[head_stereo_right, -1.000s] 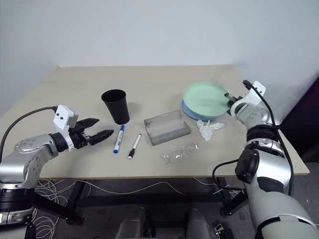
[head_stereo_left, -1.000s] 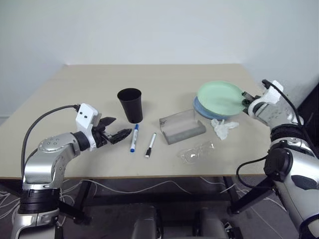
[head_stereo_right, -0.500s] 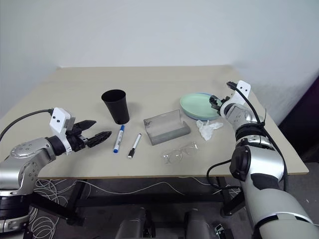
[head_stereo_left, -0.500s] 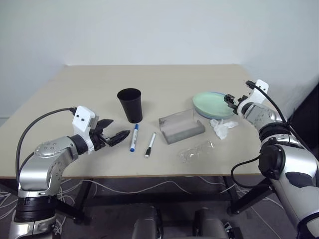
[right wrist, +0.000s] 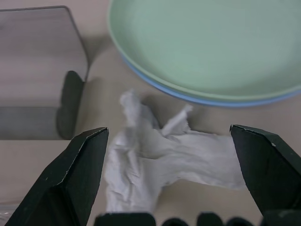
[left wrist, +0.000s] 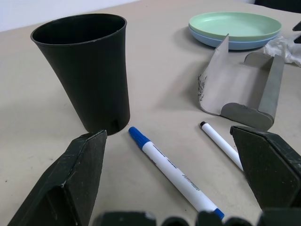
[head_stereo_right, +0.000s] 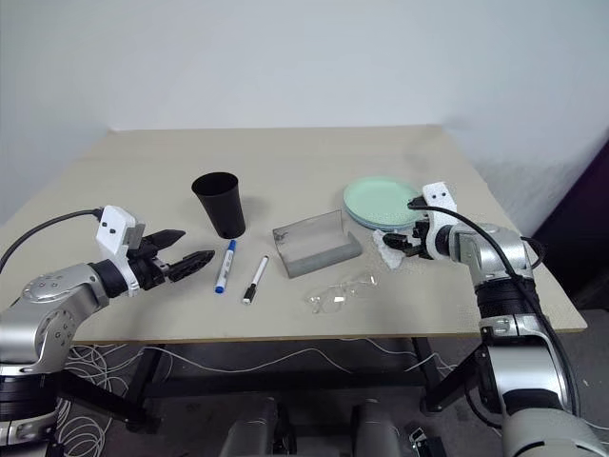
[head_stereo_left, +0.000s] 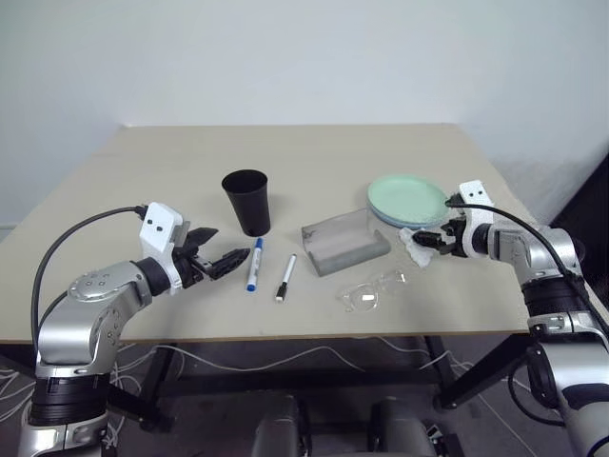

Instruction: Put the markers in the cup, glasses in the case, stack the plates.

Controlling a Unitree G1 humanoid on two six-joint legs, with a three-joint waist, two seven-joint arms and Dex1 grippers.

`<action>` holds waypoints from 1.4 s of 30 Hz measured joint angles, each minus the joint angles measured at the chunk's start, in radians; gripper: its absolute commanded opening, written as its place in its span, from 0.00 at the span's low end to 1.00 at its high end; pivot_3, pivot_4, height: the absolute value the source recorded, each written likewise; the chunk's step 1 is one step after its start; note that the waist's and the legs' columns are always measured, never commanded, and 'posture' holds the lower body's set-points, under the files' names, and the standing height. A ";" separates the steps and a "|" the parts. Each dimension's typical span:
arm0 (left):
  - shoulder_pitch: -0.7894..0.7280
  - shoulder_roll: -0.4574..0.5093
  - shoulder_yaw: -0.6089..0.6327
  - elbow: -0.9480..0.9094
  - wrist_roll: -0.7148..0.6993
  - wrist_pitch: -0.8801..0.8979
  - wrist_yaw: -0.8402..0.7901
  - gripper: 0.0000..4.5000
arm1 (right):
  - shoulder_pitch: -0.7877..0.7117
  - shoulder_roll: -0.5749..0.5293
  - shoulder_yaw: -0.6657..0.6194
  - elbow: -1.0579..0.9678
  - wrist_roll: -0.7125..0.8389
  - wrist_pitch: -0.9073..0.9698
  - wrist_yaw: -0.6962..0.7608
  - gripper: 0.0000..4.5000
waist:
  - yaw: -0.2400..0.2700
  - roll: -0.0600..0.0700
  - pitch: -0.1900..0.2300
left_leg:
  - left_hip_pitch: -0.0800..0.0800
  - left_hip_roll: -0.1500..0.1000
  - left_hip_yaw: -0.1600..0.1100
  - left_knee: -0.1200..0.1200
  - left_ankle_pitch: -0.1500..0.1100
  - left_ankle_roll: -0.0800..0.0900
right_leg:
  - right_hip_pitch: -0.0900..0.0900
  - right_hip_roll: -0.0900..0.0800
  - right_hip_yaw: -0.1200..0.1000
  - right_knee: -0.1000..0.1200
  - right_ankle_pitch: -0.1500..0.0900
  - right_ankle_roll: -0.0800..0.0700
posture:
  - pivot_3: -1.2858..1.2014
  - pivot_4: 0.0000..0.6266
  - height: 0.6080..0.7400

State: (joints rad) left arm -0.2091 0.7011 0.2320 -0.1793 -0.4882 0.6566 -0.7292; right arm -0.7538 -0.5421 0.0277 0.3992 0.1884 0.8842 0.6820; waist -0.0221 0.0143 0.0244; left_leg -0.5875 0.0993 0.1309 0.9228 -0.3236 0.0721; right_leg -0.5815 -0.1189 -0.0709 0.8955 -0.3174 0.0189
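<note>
So the plates are already stacked: the mint green plate [head_stereo_left: 407,197] is sat on top of the light blue plate [left wrist: 225,42], over on the right side of the tabletop [head_stereo_left: 314,152], with just a sliver of blue rim showing underneath.

The right end effector [head_stereo_left: 430,240] is seen spread wide with nothing held, low over the crumpled white tissue [right wrist: 160,155], which is lying just beside the plates on their near side. In the right wrist view the tissue is framed between the two black fingers [right wrist: 80,179].

The case [head_stereo_left: 344,242] is found near the middle of the tabletop, lid flipped open and standing up, nothing inside it as far as can be told. The glasses [head_stereo_left: 369,290] are laid flat on the tabletop just in front of the case, toward the near edge.

Left of the case, both markers are lying flat, side by side but not touching: the blue-capped marker [head_stereo_left: 254,264] on the left and the thinner black-capped marker [head_stereo_left: 286,277] on the right. The black cup [head_stereo_left: 247,201] is stood upright just behind the blue-capped one, open end up.

The left end effector [head_stereo_left: 228,259] is also opened wide and empty, held just left of the blue-capped marker and pointed toward it. In the left wrist view the cup and both markers are seen between its fingers [left wrist: 70,183].
</note>
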 measured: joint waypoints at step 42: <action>-0.014 -0.004 -0.009 0.009 0.001 -0.003 -0.002 1.00 | -0.266 0.109 0.014 0.302 -0.061 -0.279 -0.047 0.01 | 0.000 -0.001 0.000 | 0.000 0.000 0.002 0.000 0.000 -0.001 | -0.002 0.000 0.000 0.001 0.000 0.000 | 0.52 0.00 0.24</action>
State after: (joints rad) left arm -0.2233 0.6972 0.2229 -0.1703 -0.4871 0.6538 -0.7308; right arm -1.0202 -0.4328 0.0414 0.7016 0.1269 0.6055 0.6352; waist -0.0220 0.0136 0.0240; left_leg -0.5876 0.0996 0.1330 0.9226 -0.3240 0.0712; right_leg -0.5832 -0.1192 -0.0704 0.8969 -0.3174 0.0187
